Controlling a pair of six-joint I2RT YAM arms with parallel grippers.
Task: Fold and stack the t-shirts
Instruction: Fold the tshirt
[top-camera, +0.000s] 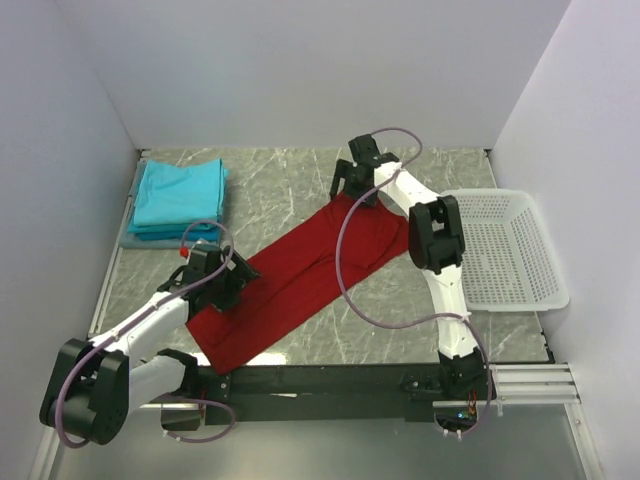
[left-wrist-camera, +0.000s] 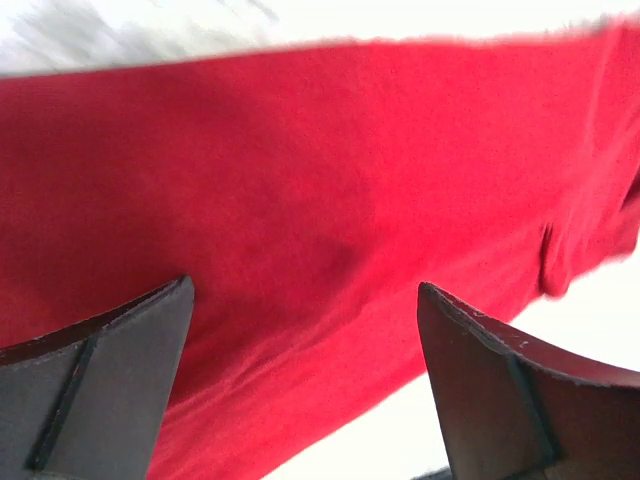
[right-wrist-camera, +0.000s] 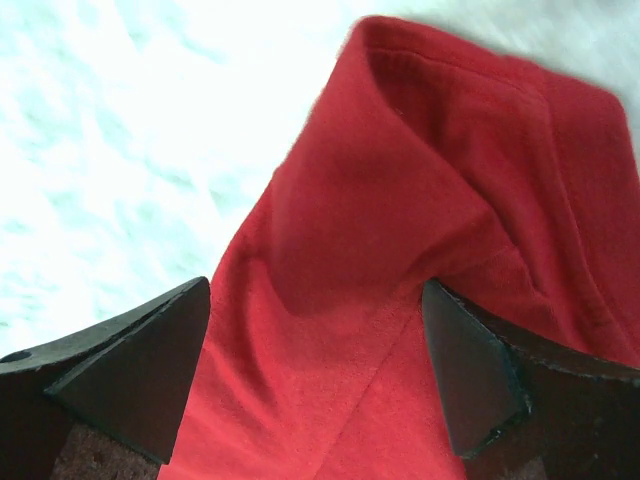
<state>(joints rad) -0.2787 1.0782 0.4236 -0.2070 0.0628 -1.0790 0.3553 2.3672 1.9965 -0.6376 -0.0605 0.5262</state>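
Top view: dark red t-shirt (top-camera: 300, 285) spread diagonally mid-table; teal t-shirts (top-camera: 180, 195) stacked far left; white basket (top-camera: 510, 250) at right.
Left wrist: left gripper (left-wrist-camera: 305, 295) spread wide over flat red cloth.
Right wrist: right gripper (right-wrist-camera: 315, 290) spread wide at a bunched red corner.

Gray stone-look table (top-camera: 290, 175) with white lines, plain white walls (top-camera: 320, 70) at 9, 12 and 3 o'clock, black bar (top-camera: 330, 381) at 6 o'clock, bright even light

No readable text, labels, brands, numbers or signs in any view.
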